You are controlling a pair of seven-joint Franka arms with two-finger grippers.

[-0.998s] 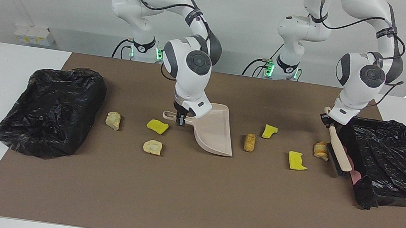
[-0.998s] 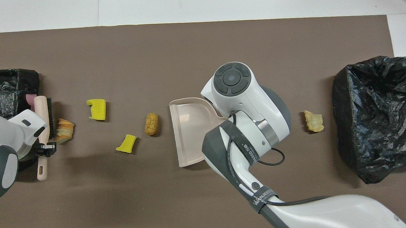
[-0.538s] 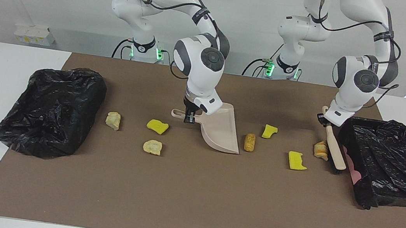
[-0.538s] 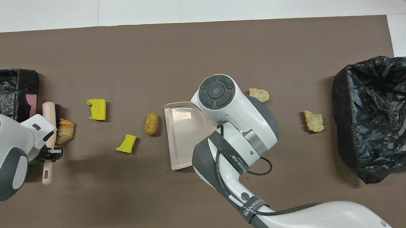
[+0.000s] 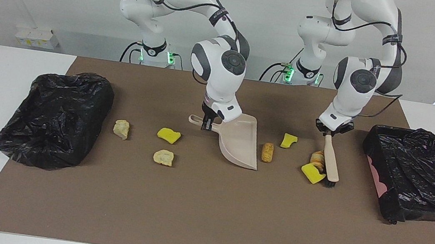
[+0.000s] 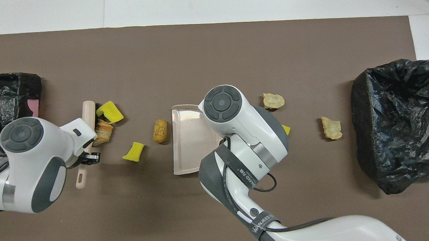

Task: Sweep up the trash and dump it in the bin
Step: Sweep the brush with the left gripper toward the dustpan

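Note:
My right gripper [image 5: 205,123] is shut on the handle of the beige dustpan [image 5: 240,144], whose open edge rests on the mat beside a brown lump [image 5: 267,152]. In the overhead view the dustpan [image 6: 186,136] lies next to that lump [image 6: 160,130]. My left gripper [image 5: 331,131] is shut on the handle of the brush [image 5: 332,164], which presses against a striped bread lump [image 5: 317,158] and a yellow scrap [image 5: 312,173]. Another yellow scrap [image 5: 289,140] lies between brush and dustpan. A yellow scrap [image 5: 168,135] and two tan lumps [image 5: 163,157] [image 5: 121,129] lie toward the right arm's end.
A black bag-lined bin [image 5: 416,177] stands at the left arm's end of the brown mat, with pink showing at its side. A second black bag-lined bin [image 5: 54,117] stands at the right arm's end. White table surrounds the mat [image 5: 204,221].
My left gripper swept the brush from the bin toward the dustpan, pushing the bread lump and a yellow scrap together. My right gripper moved the dustpan closer to the brown lump.

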